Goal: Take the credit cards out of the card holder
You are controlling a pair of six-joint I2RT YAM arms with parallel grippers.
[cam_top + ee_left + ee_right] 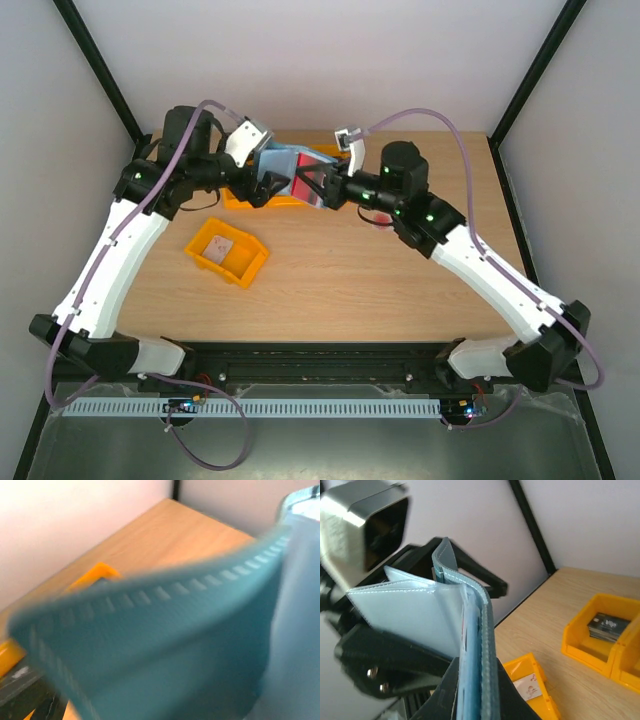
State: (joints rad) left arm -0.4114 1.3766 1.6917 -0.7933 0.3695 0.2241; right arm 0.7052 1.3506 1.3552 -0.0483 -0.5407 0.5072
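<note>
The teal-blue card holder [283, 160] hangs open in the air between my two grippers, above the back of the table. My right gripper [322, 188] is shut on one flap; in the right wrist view its fingers [445, 692] clamp the holder [420, 615] edge-on. A thin card edge with red [464, 625] sits in the inner pocket. My left gripper [262, 188] is open at the other flap. The blurred holder [175, 655] fills the left wrist view and hides those fingers. A pale card with pinkish marks [220, 246] lies in a small orange bin [247, 264], also visible in the right wrist view [529, 688].
A larger orange bin [238, 199] stands under the held holder at the back. In the right wrist view an orange bin [580, 640] holds dark cards [607, 624]. Black frame posts rise at the table's back corners.
</note>
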